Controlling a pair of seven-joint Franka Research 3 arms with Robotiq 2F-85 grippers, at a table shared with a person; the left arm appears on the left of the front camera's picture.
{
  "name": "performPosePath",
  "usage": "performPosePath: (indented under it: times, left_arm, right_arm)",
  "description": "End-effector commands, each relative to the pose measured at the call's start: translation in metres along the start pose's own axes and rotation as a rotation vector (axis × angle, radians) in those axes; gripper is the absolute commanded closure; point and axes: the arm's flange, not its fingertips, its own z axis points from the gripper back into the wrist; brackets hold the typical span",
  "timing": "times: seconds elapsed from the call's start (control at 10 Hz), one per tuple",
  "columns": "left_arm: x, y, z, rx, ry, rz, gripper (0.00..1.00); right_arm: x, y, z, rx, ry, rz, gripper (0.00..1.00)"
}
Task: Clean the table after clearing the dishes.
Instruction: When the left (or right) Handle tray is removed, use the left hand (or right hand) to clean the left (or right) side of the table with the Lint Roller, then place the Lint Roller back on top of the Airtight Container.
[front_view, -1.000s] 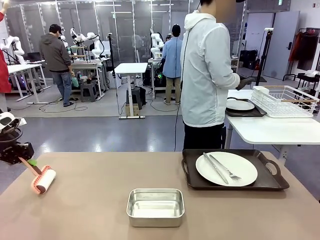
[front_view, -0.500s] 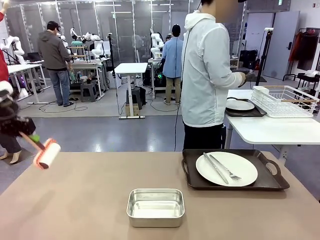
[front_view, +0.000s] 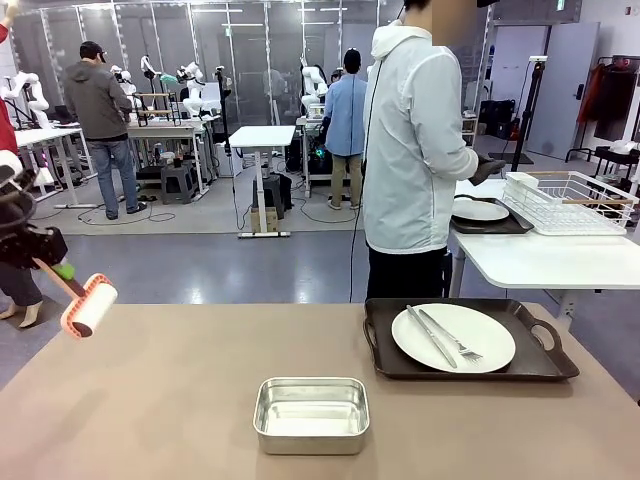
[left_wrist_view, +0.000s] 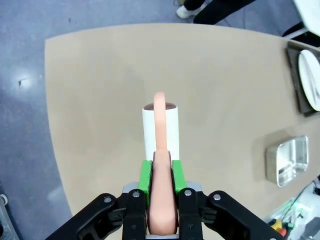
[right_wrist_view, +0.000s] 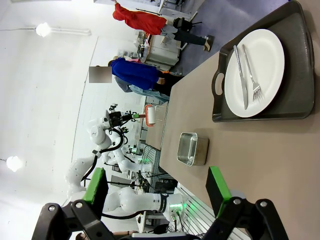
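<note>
A: Table (front_view: 180, 390) check, taking the steel pan (front_view: 311, 413) as the mark. What lies on it?

B: The pan sits at the near edge, about midway along. To the pan's right and a little farther back lies a dark tray (front_view: 378, 345) with handles. It carries a white plate (front_view: 485, 328), and a knife (front_view: 430, 335) and a fork (front_view: 458, 342) lie side by side on the plate.

A: Other dishes?

B: Well beyond the pan, to its right, a second tray (front_view: 500, 226) with a second plate (front_view: 480, 210) rests on a white table (front_view: 550, 262), beside a wire rack (front_view: 575, 205). A person (front_view: 415, 150) in a white jacket stands beyond the pan, behind the near tray, turned toward the white table.

A: The left gripper?

B: The left gripper (front_view: 60, 268) is far to the pan's left, out by the table's far corner. Its wrist view shows the green pads (left_wrist_view: 145, 175) pressed on both sides of the pink handle of a lint roller (front_view: 90, 308). The white drum hangs tilted in the air, off the brown top.

A: And the right gripper?

B: The right gripper (right_wrist_view: 157, 195) has its fingers spread wide. Its camera looks along the table, with the pan in the gap between the fingers and the tray and plate closer by.
</note>
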Motion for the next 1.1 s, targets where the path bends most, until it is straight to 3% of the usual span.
performPosePath:
  times: [0.0, 0.5, 0.7, 0.8, 1.0]
  left_arm:
    - [0.003, 0.001, 0.001, -0.015, -0.035, -0.017, 0.8]
    - [0.003, 0.001, -0.003, 0.004, -0.005, -0.004, 0.8]
    - [0.028, -0.084, 0.003, 0.037, 0.045, -0.481, 0.8]
    - [0.025, -0.139, -0.004, 0.051, 0.126, -0.663, 0.8]
    - [0.006, -0.228, -0.012, -0.017, 0.185, -0.95, 0.8]
  right_arm:
    - [-0.001, 0.003, 0.001, 0.005, 0.001, 0.007, 0.0]
    - [-0.001, 0.003, 0.001, 0.005, 0.001, 0.007, 0.0]
    - [-0.001, 0.003, 0.001, 0.005, 0.001, 0.007, 0.0]
    - [-0.001, 0.003, 0.001, 0.005, 0.001, 0.007, 0.0]
    - [-0.001, 0.003, 0.001, 0.005, 0.001, 0.007, 0.0]
